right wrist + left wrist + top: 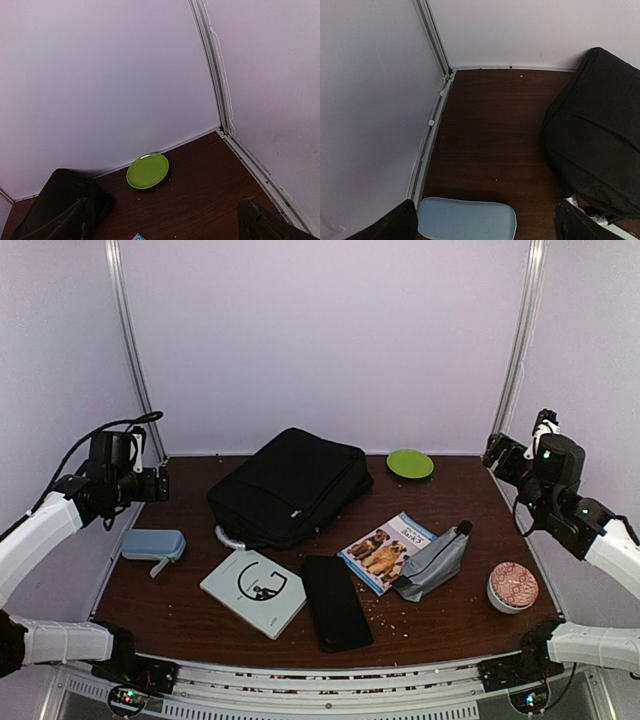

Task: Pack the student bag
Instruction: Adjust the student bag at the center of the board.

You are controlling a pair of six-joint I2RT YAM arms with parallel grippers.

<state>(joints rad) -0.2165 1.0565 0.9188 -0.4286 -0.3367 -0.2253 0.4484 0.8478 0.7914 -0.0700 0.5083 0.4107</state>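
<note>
The student bag [290,485], large, black and soft, lies closed at the back middle of the table with its grey handle toward the front. In the left wrist view the student bag [600,135] fills the right side. My left gripper [155,483] hovers high at the left, open, with nothing between its fingers [395,225]; it is apart from the bag. My right gripper [497,455] hangs high at the back right, open and empty. Both of its fingers [265,222] show in the right wrist view, where the bag [60,210] sits at the lower left.
A light blue case [153,544] [465,220] lies below the left gripper. Near the front are a white book [253,592], a slim black case [335,602], a dog picture book [388,551], a grey pouch [435,562] and a patterned bowl [512,587]. A green plate [410,463] [147,170] sits at the back.
</note>
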